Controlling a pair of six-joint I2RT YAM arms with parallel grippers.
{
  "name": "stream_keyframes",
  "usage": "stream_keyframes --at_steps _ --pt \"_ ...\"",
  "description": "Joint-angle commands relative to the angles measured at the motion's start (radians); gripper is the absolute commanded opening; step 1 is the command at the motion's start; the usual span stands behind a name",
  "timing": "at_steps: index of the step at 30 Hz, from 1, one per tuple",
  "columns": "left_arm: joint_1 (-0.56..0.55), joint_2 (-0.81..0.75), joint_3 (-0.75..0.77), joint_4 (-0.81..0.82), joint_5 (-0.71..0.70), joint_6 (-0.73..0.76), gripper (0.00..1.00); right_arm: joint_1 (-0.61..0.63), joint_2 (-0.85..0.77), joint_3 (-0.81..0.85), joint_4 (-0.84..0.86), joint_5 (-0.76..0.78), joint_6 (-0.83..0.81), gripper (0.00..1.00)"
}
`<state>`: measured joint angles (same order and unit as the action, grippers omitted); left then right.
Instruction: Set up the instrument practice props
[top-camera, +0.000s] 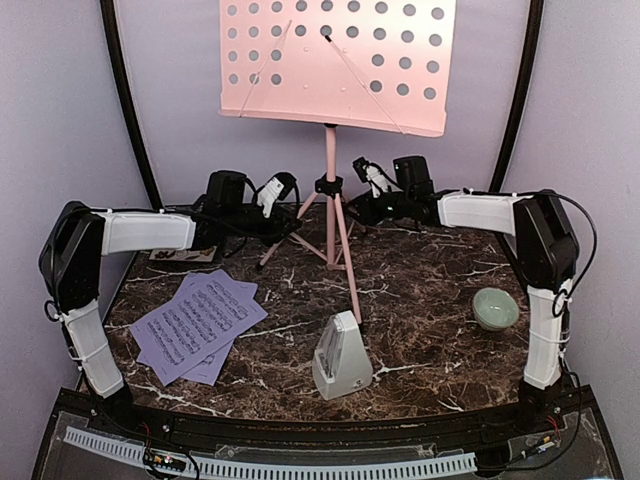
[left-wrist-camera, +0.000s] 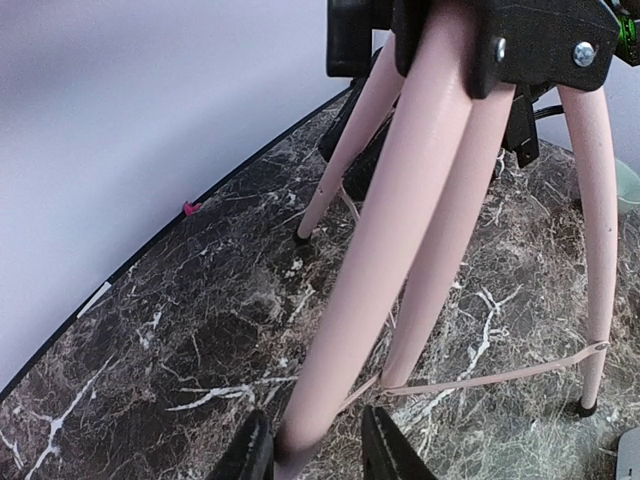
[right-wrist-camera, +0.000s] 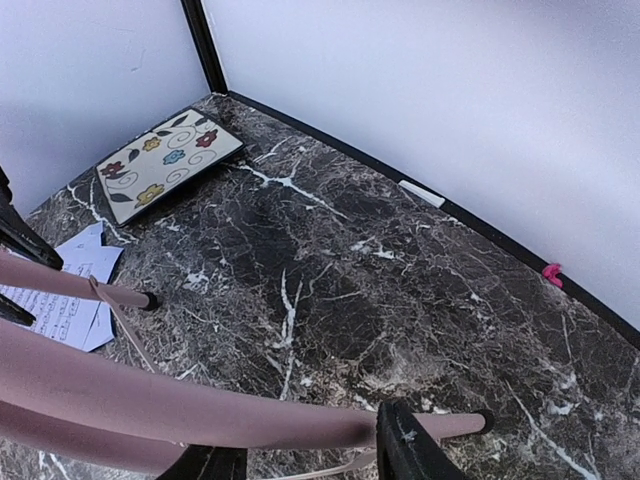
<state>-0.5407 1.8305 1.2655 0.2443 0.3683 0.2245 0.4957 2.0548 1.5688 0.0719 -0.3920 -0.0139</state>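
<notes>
On the dark marble table, the left gripper pinches a leg of the stand at top centre, can't tell the right gripper's grip; looks like stand-placing, sheet music needs lifting next.

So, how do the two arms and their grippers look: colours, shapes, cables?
Both the left arm and the right arm have white boxy covers between bulky black joints. Thin black cables loop along them. The left gripper and the right gripper have black fingers.
</notes>
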Motion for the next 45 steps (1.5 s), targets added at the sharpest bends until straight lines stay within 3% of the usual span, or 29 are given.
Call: stream_keyframes --at_steps 1,15,27,33,39,45 --pt "-0.043 -0.008 -0.018 -0.003 0.073 -0.06 0.32 -0.001 0.012 0.095 0.083 0.058 -0.028 0.45" --pt "-0.117 0.1 0.098 0.008 0.03 -0.096 0.33 -0.049 0.005 0.123 0.058 0.085 -0.067 0.5" --pt "-0.081 -0.083 -0.069 -0.035 -0.072 -0.192 0.59 -0.043 -0.17 -0.077 0.098 0.074 -0.047 0.73" --pt "0.012 -0.251 -0.21 -0.155 -0.159 -0.414 0.64 -0.044 -0.277 -0.179 0.1 0.119 -0.001 0.8" --pt "0.079 -0.383 -0.318 -0.397 -0.23 -0.701 0.64 -0.045 -0.378 -0.257 0.029 0.115 0.069 0.81" --pt "0.153 -0.515 -0.472 -0.511 -0.243 -0.889 0.63 -0.041 -0.515 -0.371 0.022 0.063 0.162 0.81"
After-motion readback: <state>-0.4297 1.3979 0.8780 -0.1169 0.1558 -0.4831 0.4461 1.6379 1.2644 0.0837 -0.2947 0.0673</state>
